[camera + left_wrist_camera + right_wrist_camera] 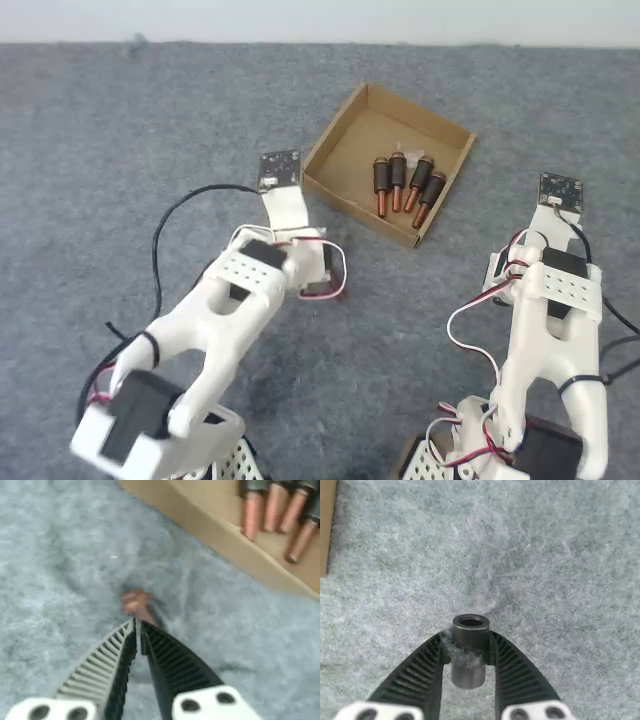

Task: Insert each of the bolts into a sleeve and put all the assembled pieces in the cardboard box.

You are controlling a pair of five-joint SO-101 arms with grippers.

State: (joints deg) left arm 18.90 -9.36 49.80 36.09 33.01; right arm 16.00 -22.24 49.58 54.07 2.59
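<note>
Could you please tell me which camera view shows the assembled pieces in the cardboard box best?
The high view: all four assembled pieces lie whole in the cardboard box. The left wrist view cuts them off, showing blurred copper ends. The right wrist view catches a strip of the box wall.

Bright, even, diffuse light from above covers the grey table [110, 130]. Shadows are soft and faint: a darker band inside the cardboard box [335, 130] along its walls, and a dim patch on the table under the left arm [225, 320]. A small dark shadow lies beside the bolt [134, 601] at the tip of the left pincer [138, 625]. The rim of the sleeve [470, 650] shows a mild sheen.
</note>
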